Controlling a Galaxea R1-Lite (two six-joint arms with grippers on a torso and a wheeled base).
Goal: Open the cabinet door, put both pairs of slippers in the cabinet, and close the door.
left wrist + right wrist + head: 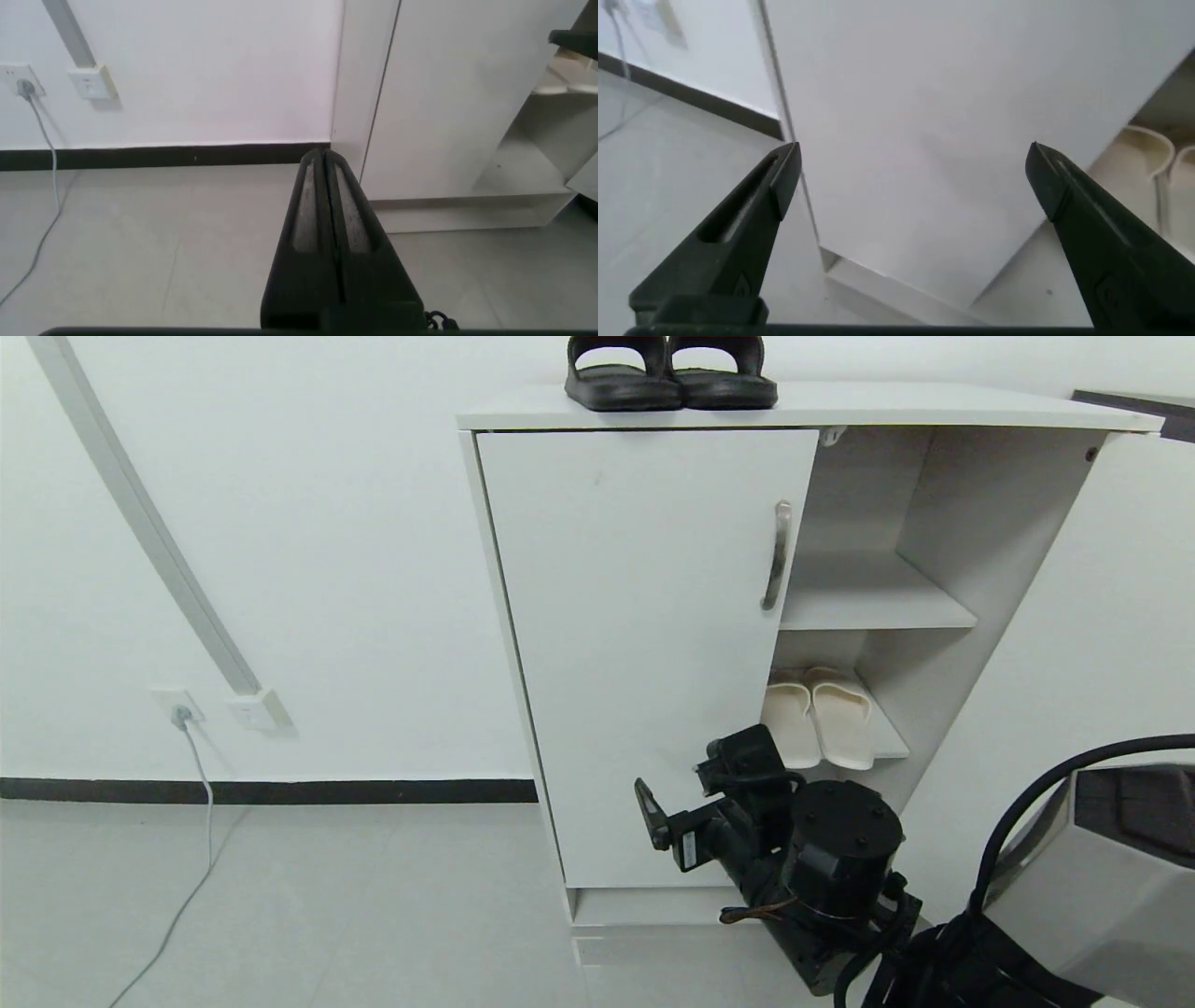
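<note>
The cabinet [803,406] door [1102,616] is being seen open at the right of the frame. White slippers [822,719] are being kept on a low shelf inside. Black slippers [670,373], at the upper middle on top, are yet to be put in. The door is not yet closed. The right gripper [912,159] is being held wide apart, and the left gripper [325,173] pressed together, empty.

Left fingers [305,217] together, cabinet [448,93] ahead.

Readable text: none is showing.
Sticker [689,850]: sitting white on the body of the right gripper [915,159], just behind its tips, its print coming out too small to read.
</note>
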